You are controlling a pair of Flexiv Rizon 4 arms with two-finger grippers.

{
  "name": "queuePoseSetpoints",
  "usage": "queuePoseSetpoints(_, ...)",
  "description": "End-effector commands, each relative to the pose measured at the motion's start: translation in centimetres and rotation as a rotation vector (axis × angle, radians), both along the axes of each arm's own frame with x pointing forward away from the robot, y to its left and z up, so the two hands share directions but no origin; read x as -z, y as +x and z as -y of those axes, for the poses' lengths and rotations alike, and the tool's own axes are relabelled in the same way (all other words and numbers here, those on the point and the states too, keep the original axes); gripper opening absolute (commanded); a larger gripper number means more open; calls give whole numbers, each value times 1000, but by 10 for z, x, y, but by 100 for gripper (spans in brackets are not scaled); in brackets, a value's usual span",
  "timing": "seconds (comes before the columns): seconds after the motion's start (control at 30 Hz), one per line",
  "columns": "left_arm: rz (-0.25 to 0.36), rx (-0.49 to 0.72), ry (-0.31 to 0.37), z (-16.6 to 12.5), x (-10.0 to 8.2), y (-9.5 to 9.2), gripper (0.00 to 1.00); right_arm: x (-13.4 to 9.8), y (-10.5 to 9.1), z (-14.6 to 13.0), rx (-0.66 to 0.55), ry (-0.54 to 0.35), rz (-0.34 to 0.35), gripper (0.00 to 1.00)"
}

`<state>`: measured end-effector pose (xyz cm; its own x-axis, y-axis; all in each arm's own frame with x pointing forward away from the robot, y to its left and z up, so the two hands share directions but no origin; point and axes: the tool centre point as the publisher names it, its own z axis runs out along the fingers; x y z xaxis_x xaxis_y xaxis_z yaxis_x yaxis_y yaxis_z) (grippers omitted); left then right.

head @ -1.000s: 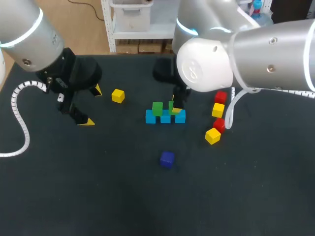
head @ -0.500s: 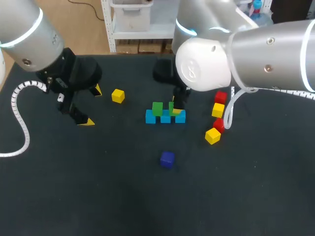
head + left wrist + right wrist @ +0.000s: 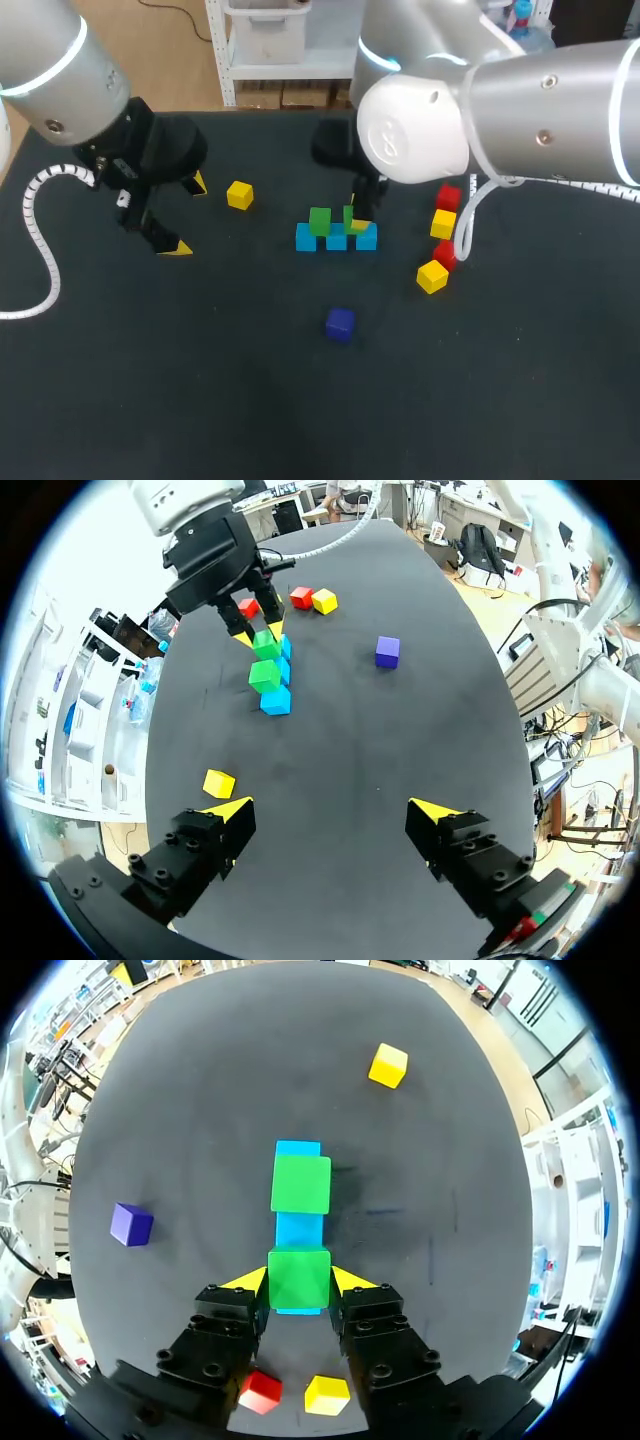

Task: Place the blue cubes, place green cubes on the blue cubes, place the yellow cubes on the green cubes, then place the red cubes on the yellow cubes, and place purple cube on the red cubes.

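Observation:
Three blue cubes (image 3: 336, 240) lie in a row at the table's middle. One green cube (image 3: 320, 221) rests on the row's left part. My right gripper (image 3: 355, 216) is shut on a second green cube (image 3: 299, 1276), holding it on or just above the row's right part; I cannot tell if it touches. In the right wrist view the first green cube (image 3: 300, 1183) and the blue cubes (image 3: 298, 1228) lie ahead of the fingers. My left gripper (image 3: 187, 215) hangs open and empty at the left, also shown as the left gripper (image 3: 331, 808).
A lone yellow cube (image 3: 239, 195) lies left of the row. The purple cube (image 3: 340, 323) sits nearer the front. At the right, two red cubes (image 3: 448, 197) and two yellow cubes (image 3: 432, 275) stand in a cluster.

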<state>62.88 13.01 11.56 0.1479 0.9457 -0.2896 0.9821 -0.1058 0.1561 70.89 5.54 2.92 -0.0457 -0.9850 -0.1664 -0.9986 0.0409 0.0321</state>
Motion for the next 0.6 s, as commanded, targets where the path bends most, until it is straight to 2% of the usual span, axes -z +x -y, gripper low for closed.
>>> queuePoseSetpoints(0.03,1,3,-3,-1,0,0,100,0,1,1,0,1,-1,0)
queuePoseSetpoints(0.6,1,3,-3,-1,0,0,100,1,0,1,2,0,-7,0)
